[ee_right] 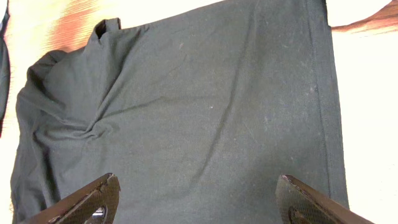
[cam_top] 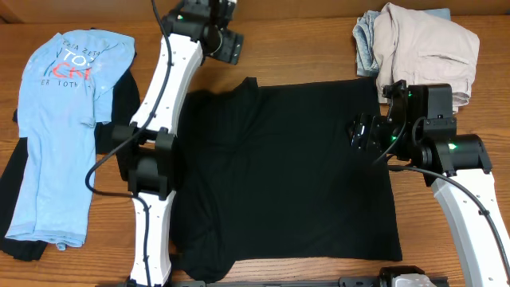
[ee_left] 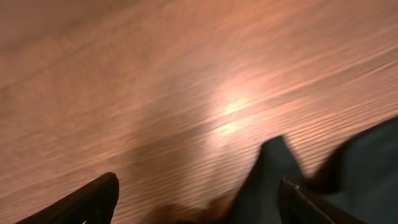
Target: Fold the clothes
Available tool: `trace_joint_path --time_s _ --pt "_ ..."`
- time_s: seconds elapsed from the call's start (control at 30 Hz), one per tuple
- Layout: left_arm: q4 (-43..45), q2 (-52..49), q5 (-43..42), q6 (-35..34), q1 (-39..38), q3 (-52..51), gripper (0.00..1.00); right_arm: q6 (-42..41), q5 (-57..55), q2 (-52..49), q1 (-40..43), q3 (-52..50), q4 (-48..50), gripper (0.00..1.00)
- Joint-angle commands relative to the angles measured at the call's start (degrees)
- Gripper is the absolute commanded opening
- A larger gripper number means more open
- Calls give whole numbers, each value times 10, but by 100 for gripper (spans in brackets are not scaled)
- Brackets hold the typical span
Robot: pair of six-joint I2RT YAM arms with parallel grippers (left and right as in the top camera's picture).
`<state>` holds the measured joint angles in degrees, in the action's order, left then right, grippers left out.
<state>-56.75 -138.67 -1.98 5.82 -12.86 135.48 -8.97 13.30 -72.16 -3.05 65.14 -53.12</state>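
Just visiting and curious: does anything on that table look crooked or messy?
Yes. The black T-shirt lies mostly flat, but its far left corner is rumpled, one flap poking out past the edge. The light blue T-shirt lies tilted and creased.
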Motion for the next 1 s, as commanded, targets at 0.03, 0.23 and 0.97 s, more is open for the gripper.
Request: trace_joint_path --time_s 0.03,0.23,0.97 --pt "-22 -36 -26 82 -6 7 85 5 3 3 -3 17 3 84" --pt "-26 -55 -54 100 -7 6 86 5 3 2 -3 17 1 84" --pt "-36 -120 -134 110 -18 6 81 5 -9 0 -3 17 -5 84"
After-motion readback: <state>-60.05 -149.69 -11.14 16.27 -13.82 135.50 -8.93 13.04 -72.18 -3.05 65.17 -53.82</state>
